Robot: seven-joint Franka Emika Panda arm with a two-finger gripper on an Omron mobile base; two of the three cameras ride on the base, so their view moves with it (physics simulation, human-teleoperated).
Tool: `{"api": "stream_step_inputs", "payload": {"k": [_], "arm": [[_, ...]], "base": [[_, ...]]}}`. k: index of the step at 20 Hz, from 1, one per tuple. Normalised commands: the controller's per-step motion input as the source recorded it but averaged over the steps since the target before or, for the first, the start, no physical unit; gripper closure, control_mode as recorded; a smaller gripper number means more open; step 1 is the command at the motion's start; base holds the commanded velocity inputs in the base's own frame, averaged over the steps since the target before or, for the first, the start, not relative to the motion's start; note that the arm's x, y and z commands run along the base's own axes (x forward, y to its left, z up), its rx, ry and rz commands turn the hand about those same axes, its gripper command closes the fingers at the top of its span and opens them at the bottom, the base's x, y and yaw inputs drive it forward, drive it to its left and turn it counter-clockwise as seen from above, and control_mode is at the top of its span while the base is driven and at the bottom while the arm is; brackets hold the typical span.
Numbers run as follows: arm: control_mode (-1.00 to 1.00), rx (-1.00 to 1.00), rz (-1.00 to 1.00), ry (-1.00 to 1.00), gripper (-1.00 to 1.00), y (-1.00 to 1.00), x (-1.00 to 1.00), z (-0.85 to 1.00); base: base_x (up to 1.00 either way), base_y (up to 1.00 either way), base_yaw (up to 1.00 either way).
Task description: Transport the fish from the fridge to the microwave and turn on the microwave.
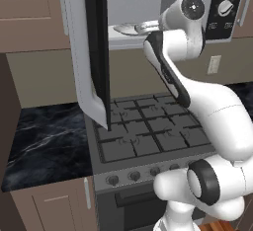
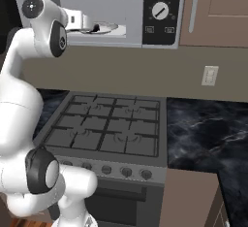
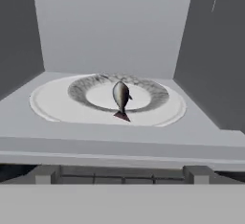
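nearest, at the front lip of the microwave (image 2: pixel 160 12), gripper (image 3: pixel 122 175) level with the floor edge, fingertips (image 3: pixel 45 174) spread wide apart and holding nothing. further in, turntable (image 3: pixel 52 106) centred on the microwave floor, stopping short of both side walls and the front edge. on its middle, the fish (image 3: pixel 121 97) lying lengthwise, tail toward the opening; delivery looks done. door (image 1: pixel 91 52) swung fully out at the left edge over the gas stove (image 1: pixel 148 131). open room behind the hand for backing straight out; then door to shut, knob (image 2: pixel 160 10) on the right panel to turn.
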Motion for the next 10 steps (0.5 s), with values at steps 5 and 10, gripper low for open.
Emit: {"api": "stream_step_inputs", "payload": {"k": [5,10], "arm": [[-1.0,0.0,0.04,-0.03,-1.0,-0.06,-0.69,0.0],[-1.0,0.0,0.04,-0.03,-1.0,-0.04,-0.69,0.0]], "base": [[0.0,0.0,0.0],[0.0,0.0,0.0]]}}
